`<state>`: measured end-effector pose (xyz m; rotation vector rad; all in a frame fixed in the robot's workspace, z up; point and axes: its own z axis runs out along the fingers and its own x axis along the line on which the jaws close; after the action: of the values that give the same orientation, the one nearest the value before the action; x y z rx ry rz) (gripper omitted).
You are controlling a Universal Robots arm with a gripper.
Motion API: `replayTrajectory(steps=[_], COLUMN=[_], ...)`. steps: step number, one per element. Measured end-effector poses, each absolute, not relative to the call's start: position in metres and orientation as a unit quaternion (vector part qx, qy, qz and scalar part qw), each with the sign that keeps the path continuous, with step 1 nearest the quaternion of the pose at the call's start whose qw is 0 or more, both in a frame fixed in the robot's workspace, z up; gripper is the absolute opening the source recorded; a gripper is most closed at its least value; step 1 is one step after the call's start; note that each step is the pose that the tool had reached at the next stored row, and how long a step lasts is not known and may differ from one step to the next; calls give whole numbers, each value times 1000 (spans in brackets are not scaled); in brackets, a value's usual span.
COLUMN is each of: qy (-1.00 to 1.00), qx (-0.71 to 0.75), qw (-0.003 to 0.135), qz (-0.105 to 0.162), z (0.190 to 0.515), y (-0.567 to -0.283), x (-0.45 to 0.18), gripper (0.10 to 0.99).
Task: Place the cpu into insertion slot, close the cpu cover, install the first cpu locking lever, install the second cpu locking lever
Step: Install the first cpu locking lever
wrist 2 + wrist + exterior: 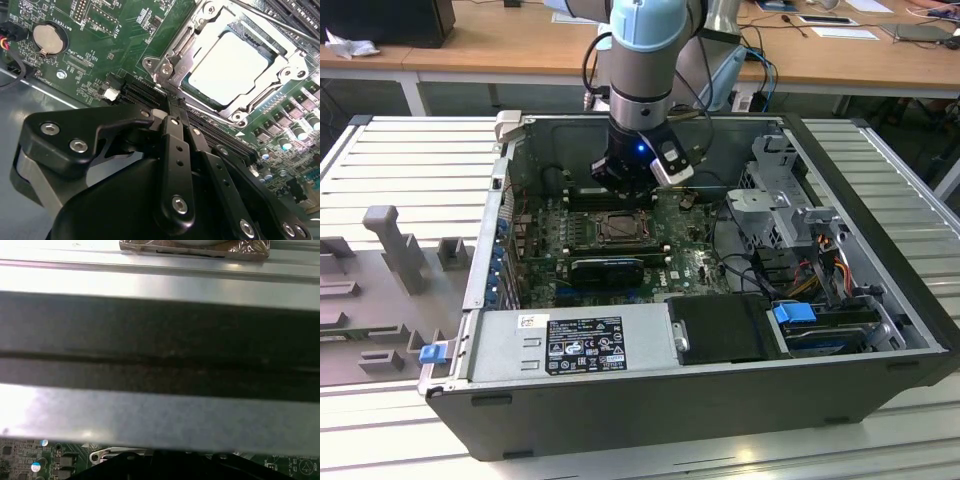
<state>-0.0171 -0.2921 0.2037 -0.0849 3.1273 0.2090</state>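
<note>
The cpu [229, 67], a pale square chip, lies in the insertion slot [176, 56] on the green board. The silvery cpu cover [267, 95] lies down flat around it, framing its face. My gripper [173, 107] is shut with nothing between its black fingers [176, 150], and its tips sit at the socket's near corner, next to a metal hook. A thin lever rod [280, 22] runs along the socket's far side. In the exterior view my gripper [623, 182] hangs just behind the insertion slot [620, 229], inside the open computer case.
Long black memory slots [220, 135] run beside the socket. A coin battery [49, 39] sits on the board. The case wall [160, 340] is close by. A power supply [570, 342] and drive cage [790, 200] line the case's sides, with cables [740, 250] between.
</note>
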Motion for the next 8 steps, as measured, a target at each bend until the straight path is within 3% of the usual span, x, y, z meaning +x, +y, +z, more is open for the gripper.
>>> replayTrajectory(steps=[8], qy=[998], qx=[-27], qw=[3], qz=[60], z=[203], y=[-292], x=[-17], gripper=[106])
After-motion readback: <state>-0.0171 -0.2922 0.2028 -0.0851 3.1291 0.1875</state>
